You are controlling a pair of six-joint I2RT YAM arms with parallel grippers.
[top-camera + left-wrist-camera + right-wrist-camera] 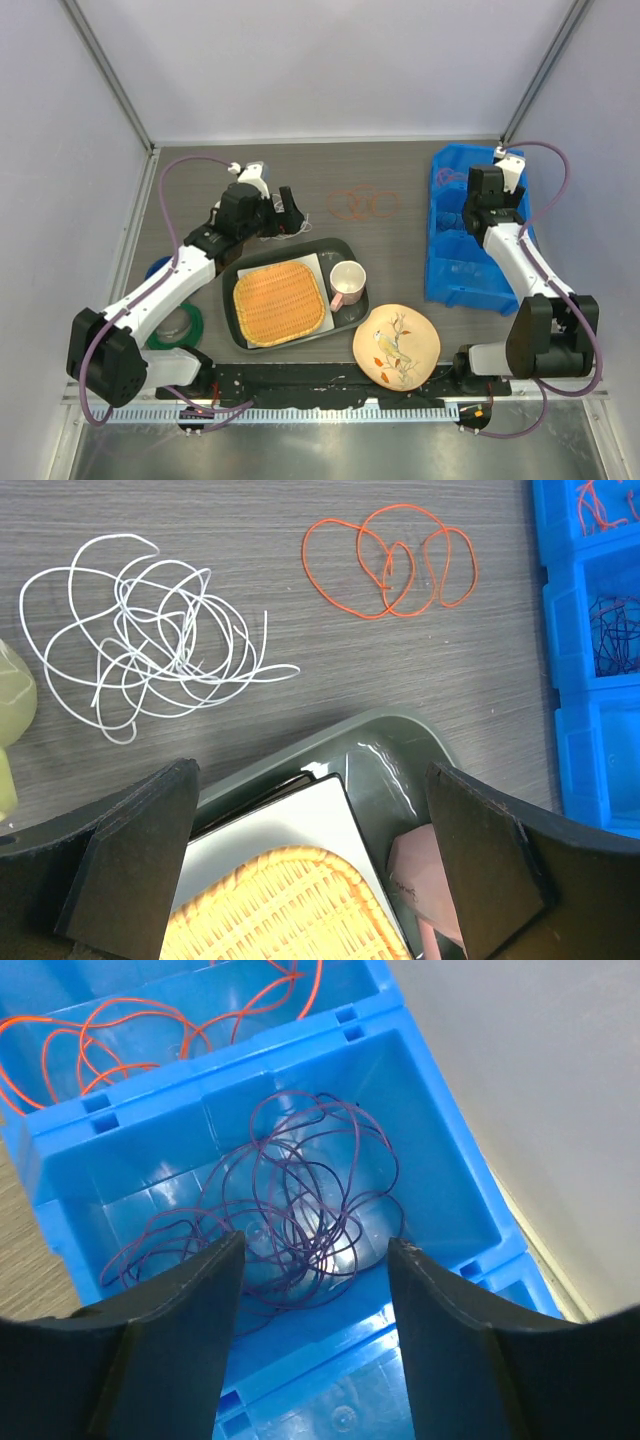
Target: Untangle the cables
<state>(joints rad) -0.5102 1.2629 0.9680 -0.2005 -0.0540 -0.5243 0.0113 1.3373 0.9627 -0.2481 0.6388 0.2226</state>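
Note:
A white cable (150, 630) lies in a loose bunch on the table, ahead and left of my left gripper (312, 780). An orange cable (390, 565) (363, 204) lies in loops farther right. My left gripper (285, 215) hangs open over the tray corner with nothing between its fingers. A purple cable (300, 1200) lies bunched in a compartment of the blue bin (420, 1090). Just above it my right gripper (315, 1245) (478, 212) stands open, holding nothing. Another orange cable (130, 1040) lies in the compartment beyond.
A dark green tray (232, 272) holds a woven orange mat (280, 302) and a pink mug (347, 283). A bird-painted plate (397, 345) sits near the front edge. A green tape ring (185, 325) and a blue tape ring (158, 267) lie under the left arm.

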